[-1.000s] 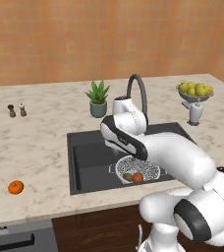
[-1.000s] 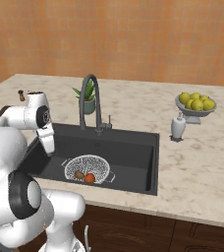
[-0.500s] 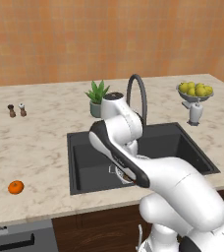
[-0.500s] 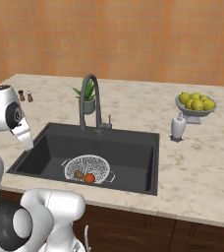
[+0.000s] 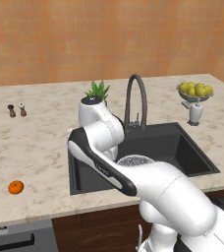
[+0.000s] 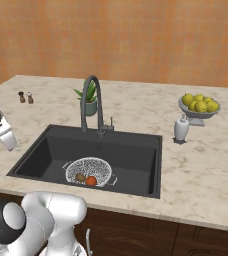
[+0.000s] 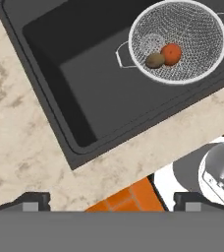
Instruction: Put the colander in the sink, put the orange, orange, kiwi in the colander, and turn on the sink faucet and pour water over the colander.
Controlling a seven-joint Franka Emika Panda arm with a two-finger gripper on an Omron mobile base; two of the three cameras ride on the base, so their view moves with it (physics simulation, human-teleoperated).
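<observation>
I had swung the arm left, away from the sink [image 6: 136,145] and out over the counter [image 5: 30,147]; its fingers [image 7: 111,199] were spread wide, empty. The colander [image 6: 89,171] sat in the basin holding the kiwi [image 6: 80,177] and one orange [image 6: 91,180]. The second orange [image 5: 15,187] remained on the counter, and the faucet [image 6: 91,102] looked dry.

A home kitchen is showing here: a dark sink [image 6: 136,145] is sitting in a beige marbled counter [image 6: 206,170] with a gooseneck faucet [image 6: 91,102] rising at its far edge. A bowl of lemons [image 6: 199,106], a potted plant [image 6: 88,97] and small shakers [image 6: 25,97] are standing on the counter, and dark wood cabinets [image 6: 151,235] are running below.
</observation>
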